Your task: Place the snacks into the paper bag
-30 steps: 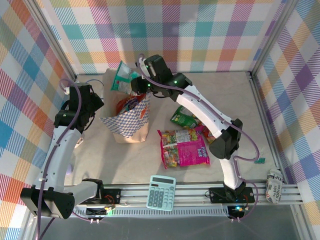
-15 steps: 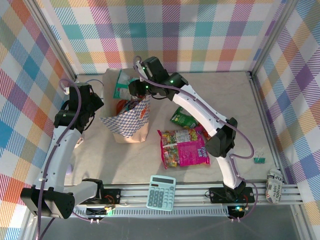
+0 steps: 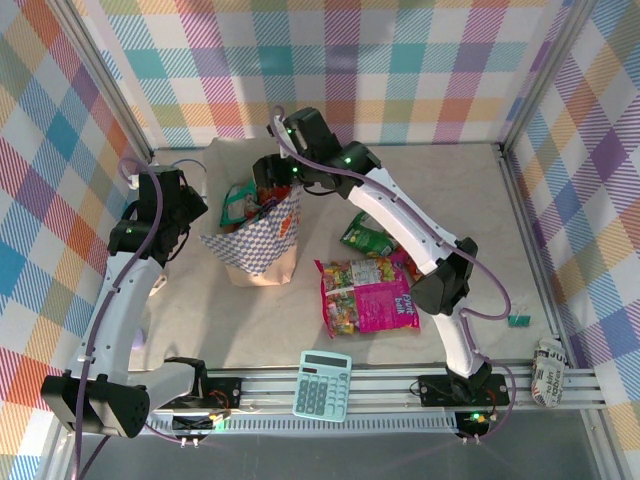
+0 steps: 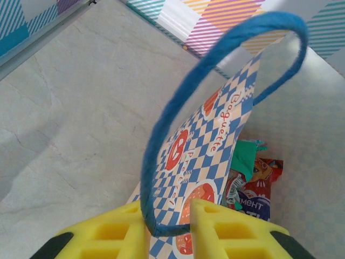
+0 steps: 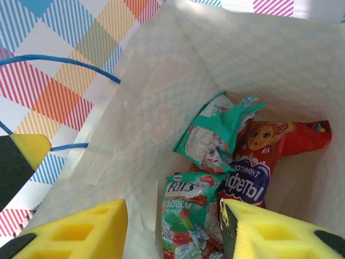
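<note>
The right pincer [image 5: 172,226] hangs over the mouth of the paper bag [image 5: 145,108], jaws roughly half apart and gripping nothing. Directly beneath it a teal packet [image 5: 215,137] lies loose on a red packet [image 5: 269,145] and a green-and-white packet [image 5: 183,208], all inside the bag. The left pincer [image 4: 167,226] is pinched tight on the blue cord handle [image 4: 161,135], drawing that side of the bag away from the right pincer so the mouth gapes.

The drop looks done; what matters now is a clean exit — rise straight up, jaws clear of the paper wall and the far cord, with the left pinch held firm. On the counter [image 3: 450,190], well back from the right pincer toward its base, the magenta packet [image 3: 370,300] and a dark green packet [image 3: 365,238] wait.
</note>
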